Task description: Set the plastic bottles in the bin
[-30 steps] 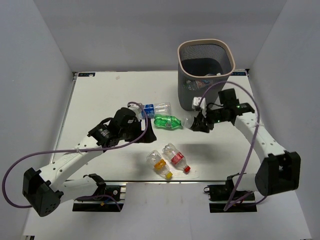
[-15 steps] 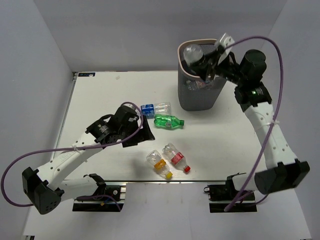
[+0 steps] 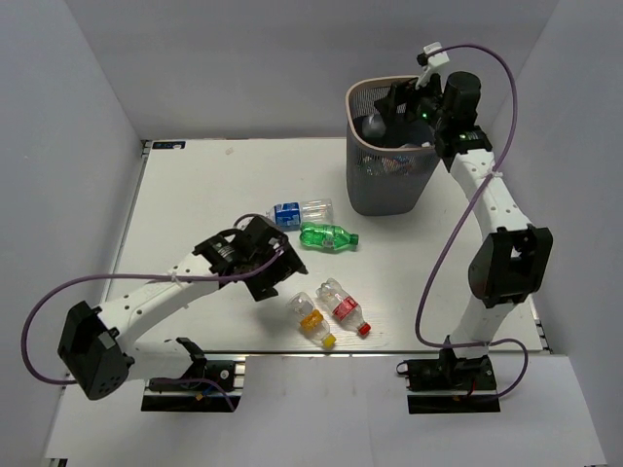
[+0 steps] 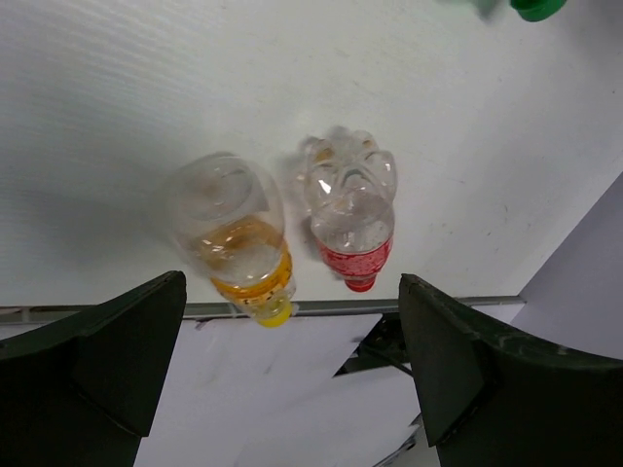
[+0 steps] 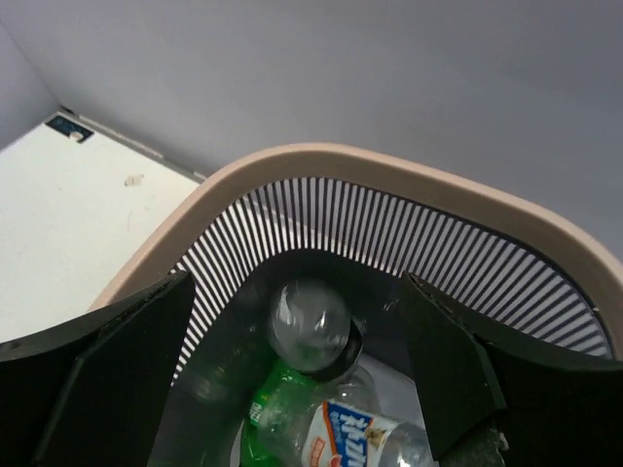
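My right gripper point(image 3: 391, 105) is open and empty above the bin point(image 3: 362, 100), which has a beige rim and dark mesh wall point(image 5: 409, 186). In the right wrist view my right gripper point(image 5: 292, 375) looks down on a clear bottle with a black band point(image 5: 310, 324), falling towards a green bottle point(image 5: 273, 401) and a white-blue labelled bottle point(image 5: 362, 435). My left gripper point(image 3: 285, 276) is open and empty just left of the yellow-orange bottle point(image 3: 311, 318) and red bottle point(image 3: 344, 303). Both lie below my left gripper's point(image 4: 292, 379) spread fingers: yellow-orange point(image 4: 237, 248), red point(image 4: 352, 222).
A blue-labelled bottle point(image 3: 297, 211) and a green bottle point(image 3: 328, 236) lie mid-table, left of the bin; the green one's cap point(image 4: 533, 8) shows at the top of the left wrist view. The table's near edge point(image 4: 389, 306) runs just beyond the two near bottles.
My right arm rose from the table with a clear bottle, swung over the bin and let it go inside. My left gripper sank a little and turned, near the yellow-orange and red bottles.
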Controlling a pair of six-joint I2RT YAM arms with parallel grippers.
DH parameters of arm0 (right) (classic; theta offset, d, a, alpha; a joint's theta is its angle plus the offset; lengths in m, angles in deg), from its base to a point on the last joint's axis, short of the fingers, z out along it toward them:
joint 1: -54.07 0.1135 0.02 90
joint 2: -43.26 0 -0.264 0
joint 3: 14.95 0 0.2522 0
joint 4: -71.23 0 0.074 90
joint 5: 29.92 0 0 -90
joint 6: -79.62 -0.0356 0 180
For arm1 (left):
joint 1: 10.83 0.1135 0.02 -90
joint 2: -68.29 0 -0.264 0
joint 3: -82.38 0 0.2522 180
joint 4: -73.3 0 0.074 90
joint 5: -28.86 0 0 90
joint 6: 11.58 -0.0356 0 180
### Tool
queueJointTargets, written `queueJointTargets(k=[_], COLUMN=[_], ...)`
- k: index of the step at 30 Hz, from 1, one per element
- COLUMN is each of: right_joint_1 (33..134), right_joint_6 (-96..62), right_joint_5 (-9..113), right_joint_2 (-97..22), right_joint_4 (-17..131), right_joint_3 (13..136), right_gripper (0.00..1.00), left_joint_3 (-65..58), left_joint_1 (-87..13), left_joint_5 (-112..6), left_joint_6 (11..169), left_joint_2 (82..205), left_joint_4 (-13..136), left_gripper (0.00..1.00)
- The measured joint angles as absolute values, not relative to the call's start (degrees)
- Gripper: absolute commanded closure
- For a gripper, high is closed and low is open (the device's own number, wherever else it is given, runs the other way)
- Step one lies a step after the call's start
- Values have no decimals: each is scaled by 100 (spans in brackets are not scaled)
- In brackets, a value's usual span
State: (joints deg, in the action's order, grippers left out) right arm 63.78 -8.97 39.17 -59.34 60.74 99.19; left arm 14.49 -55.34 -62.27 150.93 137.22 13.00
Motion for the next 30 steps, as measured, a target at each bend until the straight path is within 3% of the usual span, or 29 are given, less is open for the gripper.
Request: queueJointTargets(k=[3, 6, 8, 11, 21, 30], right_joint_1=[6250, 6129, 6048, 5930, 5607, 5480], right_joint_6=[-1063, -1251, -1350, -1437, -1481, -1286], right_joint_5=[3825, 3672, 3513, 3237, 2529, 1598], right_joint_2=[-5845, -5456, -4964, -4212, -2894, -2182], right_joint_4=[6026, 6067, 6089, 6142, 6078, 5523], right_joint_3=[9897, 9624, 9178, 8514, 6590, 5996], right_gripper=[10, 17, 29, 35, 32, 34], left_joint_3=[1163, 883, 732, 701, 894, 1121], left_joint_1=[-5729, -5973, -6155, -6387, -6614, -6644], left_joint_5=[-6349, -6386, -6395, -6386, -6513, -6832], left_joint_6=[15284, 15458, 15587, 15762, 16317, 16403], left_joint_2=[14082, 14541, 14852, 15064, 14845, 15669], left_joint_4=[1330, 1234, 1105, 849, 406, 880], left_gripper=[0, 0, 0, 0, 0, 4])
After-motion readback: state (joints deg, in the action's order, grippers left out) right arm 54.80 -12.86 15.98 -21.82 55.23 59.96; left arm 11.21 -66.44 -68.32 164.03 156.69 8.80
